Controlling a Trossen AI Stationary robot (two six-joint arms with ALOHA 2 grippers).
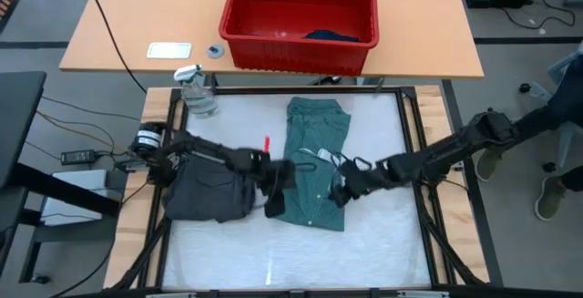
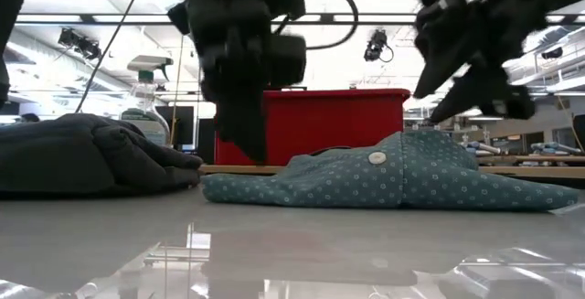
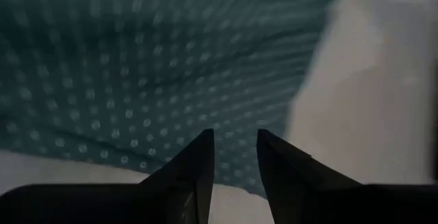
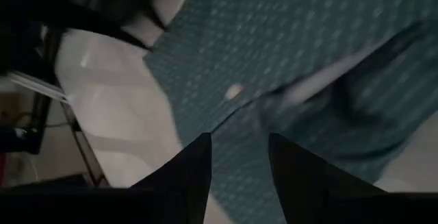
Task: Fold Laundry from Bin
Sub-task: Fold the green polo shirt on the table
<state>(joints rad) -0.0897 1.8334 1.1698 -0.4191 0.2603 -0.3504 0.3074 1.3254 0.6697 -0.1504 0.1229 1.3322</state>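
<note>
Hovering over the teal shirt point(image 1: 317, 157), left gripper point(image 3: 235, 157) and right gripper point(image 4: 239, 159) both slightly parted, empty.

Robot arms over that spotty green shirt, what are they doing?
They are folding laundry. The teal dotted shirt lies flat on the white mat, partly folded into a long strip. The left gripper hovers at the shirt's near left corner and the right gripper over its near right side; both jaws are open and neither holds the cloth. A dark grey garment sits in a heap to the left. Behind, the red bin still has a blue piece inside.
</note>
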